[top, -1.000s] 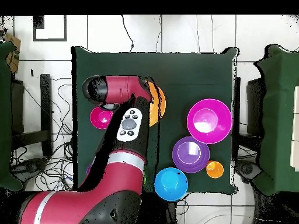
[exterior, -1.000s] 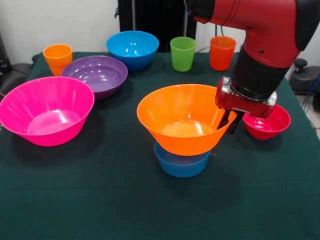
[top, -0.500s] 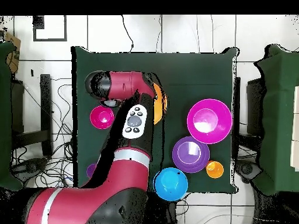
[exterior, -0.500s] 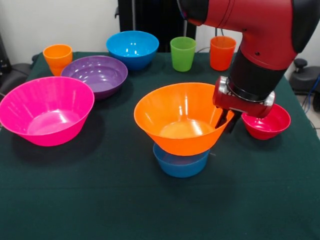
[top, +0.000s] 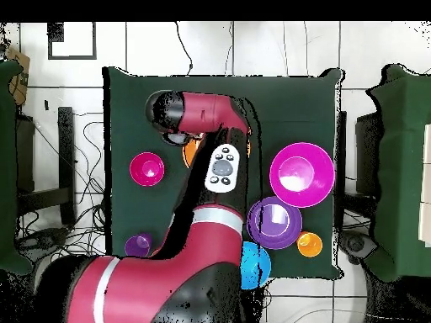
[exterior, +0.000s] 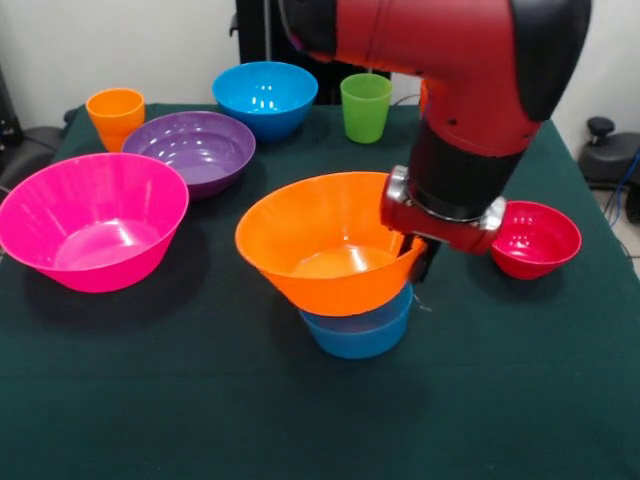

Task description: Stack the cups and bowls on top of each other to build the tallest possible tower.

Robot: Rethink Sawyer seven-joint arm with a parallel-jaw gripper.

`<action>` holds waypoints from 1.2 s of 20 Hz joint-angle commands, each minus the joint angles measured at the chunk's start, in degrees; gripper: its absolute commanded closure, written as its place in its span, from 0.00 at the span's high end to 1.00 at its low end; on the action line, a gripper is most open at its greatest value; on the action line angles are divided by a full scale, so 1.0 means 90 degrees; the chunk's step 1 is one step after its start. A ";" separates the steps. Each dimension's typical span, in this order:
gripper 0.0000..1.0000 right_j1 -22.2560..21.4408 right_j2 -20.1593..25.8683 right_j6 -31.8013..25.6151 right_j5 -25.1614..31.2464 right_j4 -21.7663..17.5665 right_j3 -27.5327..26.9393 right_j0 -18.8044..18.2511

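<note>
Large orange bowl (exterior: 325, 245) sits tilted on the small light-blue bowl (exterior: 358, 327), mid desk (exterior: 500, 400). Thin shiny plastic: prob light, stiff, slick, tips easily; best taken at the rim w/ a wall pinch. Claw (exterior: 418, 262) is at its right rim, seemingly nipping the wall (fingers mostly hidden, can't tell for sure). Small red bowl (exterior: 535, 238) just right; large pink bowl (exterior: 90, 220) well left.

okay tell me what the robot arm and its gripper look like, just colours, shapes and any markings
The arm is made of thick, glossy red rounded segments with black joint sections. Its wrist ends in a red collar with a silver ring. From overhead, a pale oval panel with dark round buttons sits on the arm, and a light band crosses the lower segment. The gripper's tips are dark and mostly hidden.
</note>
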 commanded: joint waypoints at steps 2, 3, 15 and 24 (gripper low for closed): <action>0.00 0.0923 0.0735 -0.0125 0.0816 -0.0131 -0.0686 -0.0274; 0.00 0.0953 0.0713 -0.0059 0.0870 -0.0127 -0.0746 -0.0269; 0.00 0.1188 0.0572 0.0847 0.0793 0.0073 -0.0891 0.0019; 0.00 0.1213 0.0417 0.1127 0.1165 0.0216 -0.1096 0.0233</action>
